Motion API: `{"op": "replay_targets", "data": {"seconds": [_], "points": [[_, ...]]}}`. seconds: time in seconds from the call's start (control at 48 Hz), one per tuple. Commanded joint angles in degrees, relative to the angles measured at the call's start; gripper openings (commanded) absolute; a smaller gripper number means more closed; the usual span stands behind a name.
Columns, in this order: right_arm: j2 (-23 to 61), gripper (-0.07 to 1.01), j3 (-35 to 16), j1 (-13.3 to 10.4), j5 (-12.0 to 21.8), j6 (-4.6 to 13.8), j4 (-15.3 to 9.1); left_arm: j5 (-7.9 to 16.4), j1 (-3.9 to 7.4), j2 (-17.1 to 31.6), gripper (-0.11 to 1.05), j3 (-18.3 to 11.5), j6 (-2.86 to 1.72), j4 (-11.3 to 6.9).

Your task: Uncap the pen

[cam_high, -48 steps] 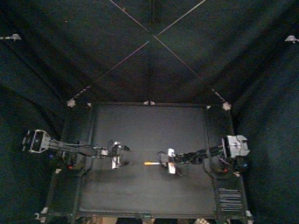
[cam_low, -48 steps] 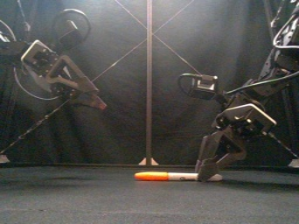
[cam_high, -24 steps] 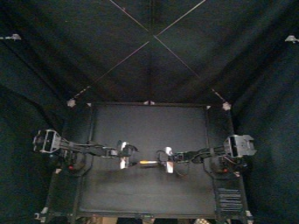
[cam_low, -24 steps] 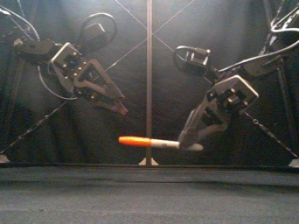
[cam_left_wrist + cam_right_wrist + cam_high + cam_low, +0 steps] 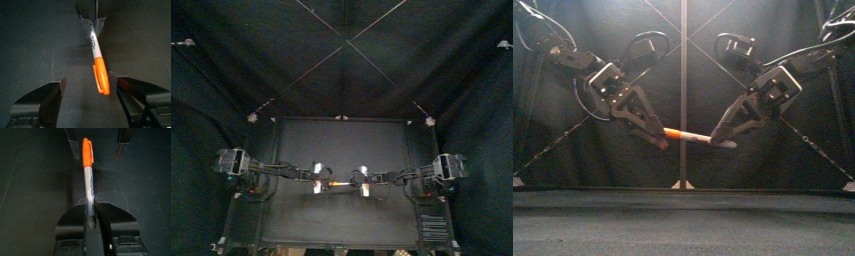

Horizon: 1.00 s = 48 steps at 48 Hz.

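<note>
A marker pen with a white barrel and an orange cap hangs level, well above the table. My right gripper is shut on the barrel's end. My left gripper comes from the other side, open. In the left wrist view the orange cap reaches in between my left gripper's jaws without touching them. From above, the pen spans the gap between the left gripper and the right gripper.
The black table lies bare below the pen. Black curtains close the back and both sides.
The right gripper has lifted the pen off the table and carried it up. The left gripper has swung in from the left until the cap sits between its open jaws.
</note>
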Motion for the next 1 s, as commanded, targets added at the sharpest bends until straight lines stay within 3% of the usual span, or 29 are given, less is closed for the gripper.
{"op": "replay_targets", "data": {"seconds": [0.021,0.208,0.333,0.562,1.0], "points": [[-1.76,0.48,-1.05,-0.26,-0.18,0.0,-0.09,-0.18,0.18,-0.26,0.83,-1.49,0.0,0.18],[-1.76,0.48,-0.97,-0.35,-0.18,0.0,-0.09,-0.18,0.18,-0.26,0.63,-1.41,0.0,0.44],[-1.67,0.48,-0.79,-0.44,-0.18,0.09,-0.09,-0.18,0.26,-0.35,0.56,-1.23,0.09,0.88],[-2.11,0.48,0.88,-0.7,-0.18,0.53,0.26,-0.62,0.7,-1.49,0.55,0.79,0.18,3.78],[-6.42,0.48,4.66,-2.29,-0.18,0.62,1.49,-5.01,1.41,-6.86,0.55,8.26,0.09,3.6]]}}
